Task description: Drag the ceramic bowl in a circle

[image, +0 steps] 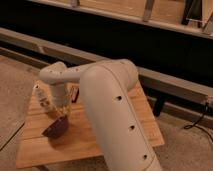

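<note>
Ceramic bowl (55, 127) is held tilted by the jaws at its upper rim, over the front-left part of the wooden worktop (100, 142). The gripper (62, 113) points down over it; the jaws pinch the rim. Left of the jaws stands a clear glass cup (42, 97).

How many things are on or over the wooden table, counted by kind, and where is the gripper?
Ceramic bowl: 1
Clear glass cup: 1
Small dark item behind the arm: 1
Total: 3
The gripper is at the bowl's rim.
</note>
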### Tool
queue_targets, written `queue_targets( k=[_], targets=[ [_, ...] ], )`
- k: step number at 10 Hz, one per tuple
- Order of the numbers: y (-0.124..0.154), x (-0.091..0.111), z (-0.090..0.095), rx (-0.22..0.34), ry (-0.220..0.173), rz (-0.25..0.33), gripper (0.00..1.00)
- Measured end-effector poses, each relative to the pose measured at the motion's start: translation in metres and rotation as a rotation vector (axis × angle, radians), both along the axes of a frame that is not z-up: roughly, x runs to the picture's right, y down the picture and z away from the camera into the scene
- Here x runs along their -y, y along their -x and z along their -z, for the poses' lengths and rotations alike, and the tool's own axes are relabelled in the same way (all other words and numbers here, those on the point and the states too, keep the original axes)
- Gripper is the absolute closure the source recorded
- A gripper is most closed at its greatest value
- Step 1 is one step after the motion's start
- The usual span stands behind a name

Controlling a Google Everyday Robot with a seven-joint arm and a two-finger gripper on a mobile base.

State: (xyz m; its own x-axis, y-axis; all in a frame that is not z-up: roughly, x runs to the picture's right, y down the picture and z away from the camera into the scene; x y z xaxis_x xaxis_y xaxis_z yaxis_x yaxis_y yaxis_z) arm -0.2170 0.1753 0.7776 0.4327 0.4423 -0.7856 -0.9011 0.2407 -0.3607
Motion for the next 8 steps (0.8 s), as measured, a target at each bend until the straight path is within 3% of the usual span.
queue_targets(
  k=[4,8],
  targets=[
    [-0.043,-0.053,0.031,0.005,0.092,0.078,1.00],
    [-0.108,-0.066,0.027,-0.078,0.114,0.139,1.00]
  ],
)
